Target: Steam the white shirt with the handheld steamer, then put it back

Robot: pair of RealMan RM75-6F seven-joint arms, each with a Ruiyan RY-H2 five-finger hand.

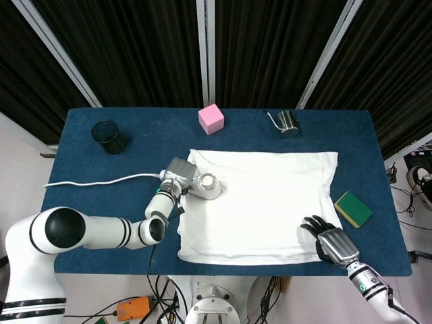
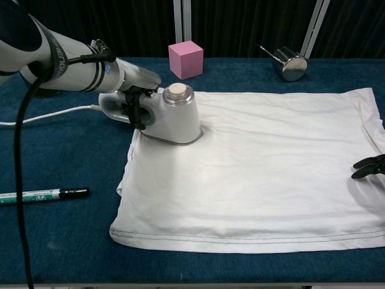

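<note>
Left hand [image 2: 133, 90] fingers [image 2: 139, 114] grip steamer [image 2: 174, 117].

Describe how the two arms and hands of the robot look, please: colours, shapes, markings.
The left arm is glossy white with black rings at its joints and a round black shoulder cap; a black cable runs beside it. The left hand has a silver-grey back and black fingers. The right hand looks alike, silver-grey with black fingers, on a white forearm.

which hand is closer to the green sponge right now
Right. The right hand rests at the shirt's near right corner, close beside the green sponge; the left hand grips the steamer across the shirt.
</note>
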